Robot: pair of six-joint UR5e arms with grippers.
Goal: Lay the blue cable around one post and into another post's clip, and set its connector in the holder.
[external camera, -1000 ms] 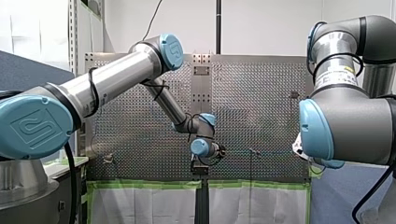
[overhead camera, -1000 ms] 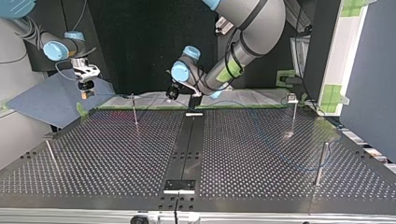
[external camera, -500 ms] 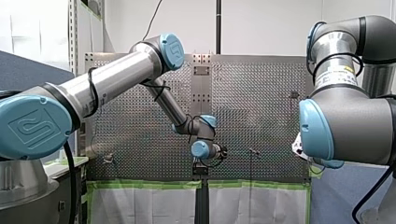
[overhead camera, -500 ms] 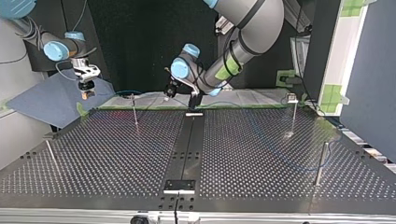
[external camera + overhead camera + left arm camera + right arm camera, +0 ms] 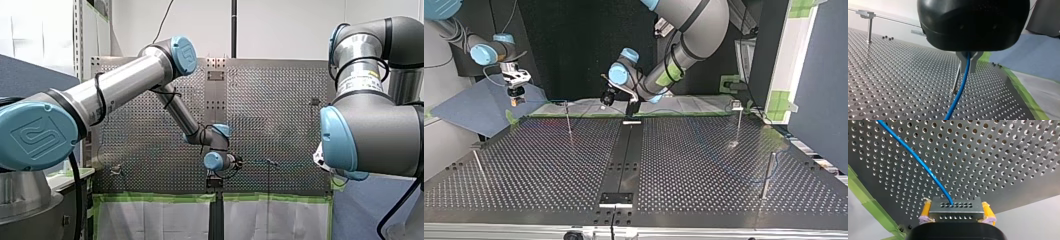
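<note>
In the left wrist view my left gripper (image 5: 968, 65) is shut on the blue cable (image 5: 959, 90), which hangs from the metal fingers toward the perforated table. A thin post (image 5: 956, 81) stands just ahead of it. In the top view this gripper (image 5: 606, 99) hovers at the table's far edge, near the middle. My right gripper (image 5: 955, 206) is shut on the metal connector (image 5: 955, 215) between yellow pads, and the cable (image 5: 923, 167) leaves the connector over the plate. It hangs off the table's far left corner in the top view (image 5: 514, 100).
Further posts stand at the top view's right (image 5: 737, 122), (image 5: 767, 175) and left (image 5: 478, 165), plus one near my right gripper (image 5: 568, 120). A black strip (image 5: 624, 160) runs down the table's middle with a small block (image 5: 616, 199) at its near end. Green tape lines the far edge.
My left gripper has shifted a little toward the top view's left and slightly lower, still holding the cable. The right arm has not moved.
</note>
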